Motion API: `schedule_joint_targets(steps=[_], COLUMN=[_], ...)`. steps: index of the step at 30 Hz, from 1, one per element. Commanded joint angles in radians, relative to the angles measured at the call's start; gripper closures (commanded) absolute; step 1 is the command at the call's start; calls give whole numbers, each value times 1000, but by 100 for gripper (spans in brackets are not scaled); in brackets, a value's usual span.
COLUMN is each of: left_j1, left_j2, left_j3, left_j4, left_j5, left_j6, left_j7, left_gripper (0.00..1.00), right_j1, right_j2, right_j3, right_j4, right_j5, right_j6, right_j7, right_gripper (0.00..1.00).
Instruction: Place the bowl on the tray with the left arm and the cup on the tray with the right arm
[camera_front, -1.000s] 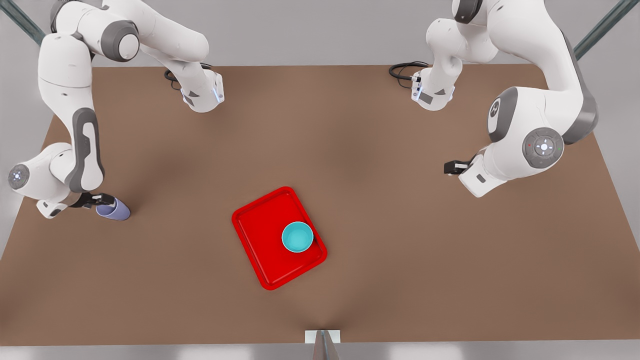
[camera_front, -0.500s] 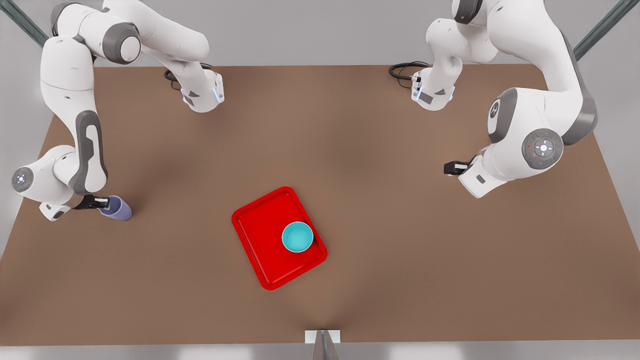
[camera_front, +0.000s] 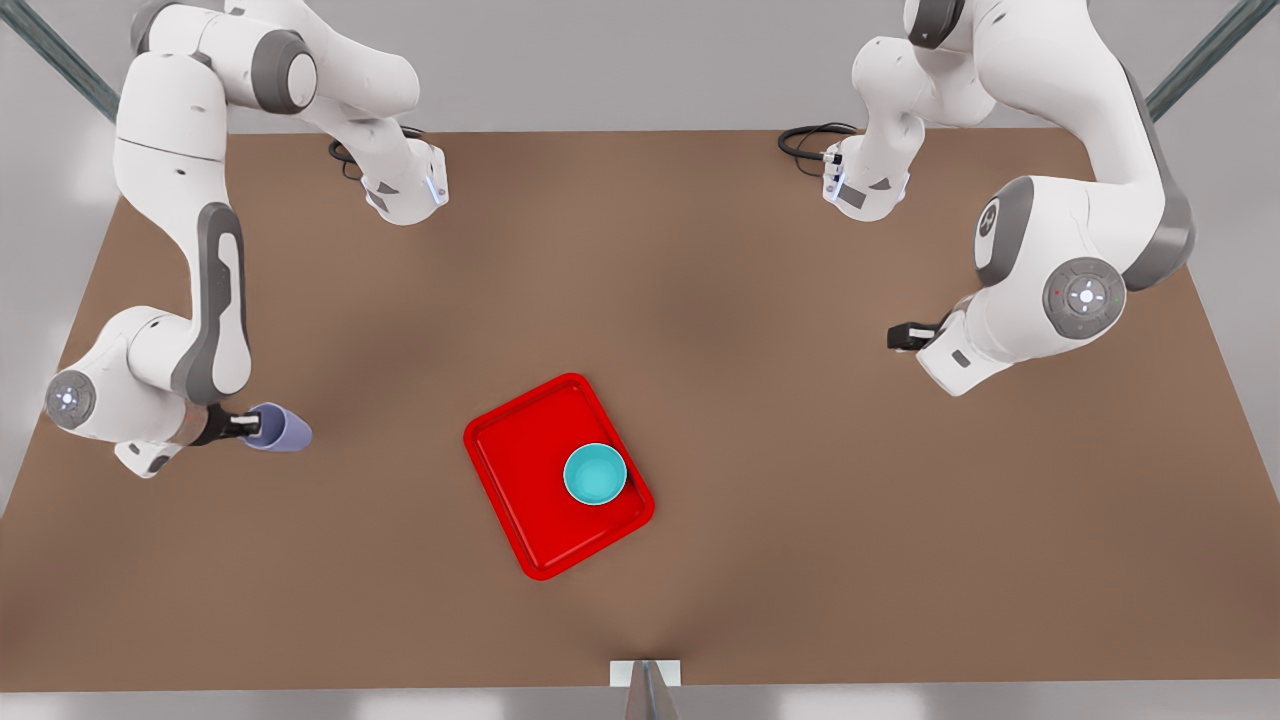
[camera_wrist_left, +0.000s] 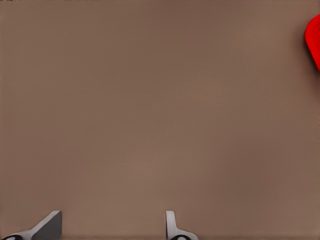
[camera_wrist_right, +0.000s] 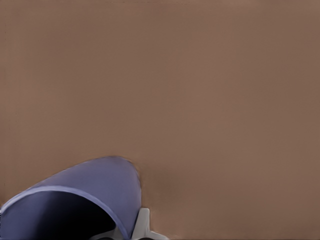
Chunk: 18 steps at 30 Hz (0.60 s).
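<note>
Count: 1 tray (camera_front: 530, 480), red. 1 bowl (camera_front: 595, 474), teal. 1 cup (camera_front: 280, 429), lavender. 1 table (camera_front: 700, 300), brown. 2 arms; 2 grippers: right gripper (camera_front: 240, 425), left gripper (camera_front: 900, 336).

The table (camera_front: 760, 330) is a flat brown surface, plain and without marks. On it, a little toward the near edge and the front view's left of the middle, lies the red tray (camera_front: 520, 470), turned at an angle to the table's edges, and the teal bowl (camera_front: 595, 474) stands on the tray near its corner on the front view's right. At the far edge the two arm bases and coiled black cables (camera_front: 805, 140) rest on the table.
</note>
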Motion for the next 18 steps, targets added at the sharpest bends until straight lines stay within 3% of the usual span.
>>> schedule_joint_targets(steps=[1,18], left_j1=[1,2], left_j2=[0,1], left_j3=[0,0], left_j4=[0,0], left_j5=[0,0], left_j6=[0,0], left_j7=[0,-3], left_gripper=[0,0], right_j1=[0,-14], right_j2=[0,129], right_j3=[25,478], right_j4=[18,257], right_j5=[-11,-156], right_j6=[-14,-50], right_j7=[24,433], right_gripper=[79,79])
